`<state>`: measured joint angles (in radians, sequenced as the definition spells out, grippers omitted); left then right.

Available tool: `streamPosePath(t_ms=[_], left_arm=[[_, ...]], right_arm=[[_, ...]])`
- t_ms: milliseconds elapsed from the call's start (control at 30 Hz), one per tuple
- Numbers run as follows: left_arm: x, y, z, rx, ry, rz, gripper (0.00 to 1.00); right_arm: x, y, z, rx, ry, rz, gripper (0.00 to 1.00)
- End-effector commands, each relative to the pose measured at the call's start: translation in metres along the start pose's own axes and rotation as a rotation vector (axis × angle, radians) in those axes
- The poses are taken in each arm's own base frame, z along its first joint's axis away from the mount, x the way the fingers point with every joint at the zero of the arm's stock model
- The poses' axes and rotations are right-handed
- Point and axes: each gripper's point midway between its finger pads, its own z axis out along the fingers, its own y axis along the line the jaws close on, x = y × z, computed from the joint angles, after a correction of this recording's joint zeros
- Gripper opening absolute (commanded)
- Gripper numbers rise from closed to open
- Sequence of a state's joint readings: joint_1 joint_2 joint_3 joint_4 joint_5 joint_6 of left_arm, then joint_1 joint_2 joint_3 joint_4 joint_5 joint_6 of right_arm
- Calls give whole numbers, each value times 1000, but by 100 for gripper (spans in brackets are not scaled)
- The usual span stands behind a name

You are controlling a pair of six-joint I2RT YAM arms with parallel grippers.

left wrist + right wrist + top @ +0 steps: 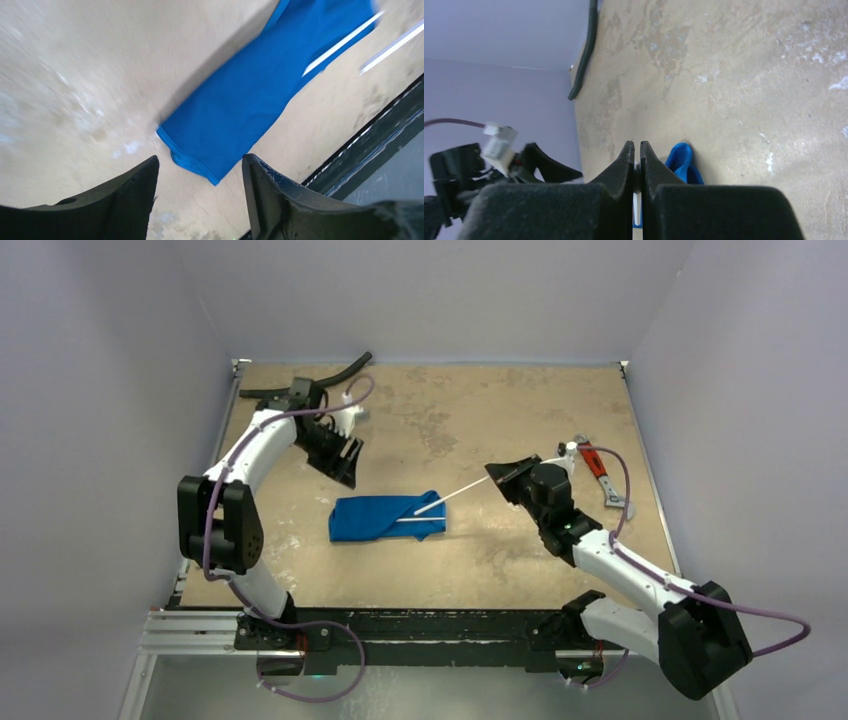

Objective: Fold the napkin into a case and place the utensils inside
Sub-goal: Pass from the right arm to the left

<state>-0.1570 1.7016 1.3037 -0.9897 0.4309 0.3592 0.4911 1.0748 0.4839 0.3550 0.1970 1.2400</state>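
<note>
The blue napkin [375, 520] lies folded as an oblong case at the table's middle. It also shows in the left wrist view [260, 85] and in the right wrist view [681, 160]. One slim pale utensil [425, 520] lies across its right end. My right gripper [503, 477] is shut on a second utensil [458, 494], which slants down with its far tip at the case's right end. This utensil shows between the right gripper's [634, 145] fingers as a thin strip [636, 200]. My left gripper [345, 465] is open and empty, above and left of the case, and the left wrist view shows it [200, 162] over the case's corner.
A red-handled grey wrench [597, 472] lies at the right, behind the right wrist. A black curved hose [340, 370] lies at the far left corner and also shows in the right wrist view [586, 50]. The black rail [400, 625] runs along the near edge.
</note>
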Motion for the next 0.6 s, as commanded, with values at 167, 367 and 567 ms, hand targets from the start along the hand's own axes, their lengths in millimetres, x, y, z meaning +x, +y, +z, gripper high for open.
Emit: streamPosePath(t_ms=[167, 367, 567], left_arm=[[-90, -110, -80, 207, -282, 225, 68], [-85, -155, -63, 316, -256, 319, 69], [-74, -149, -48, 315, -228, 342, 68]], right_arm=[[-5, 85, -7, -202, -20, -53, 0], [28, 128, 0, -313, 79, -113, 0], [46, 150, -7, -393, 145, -75, 0]])
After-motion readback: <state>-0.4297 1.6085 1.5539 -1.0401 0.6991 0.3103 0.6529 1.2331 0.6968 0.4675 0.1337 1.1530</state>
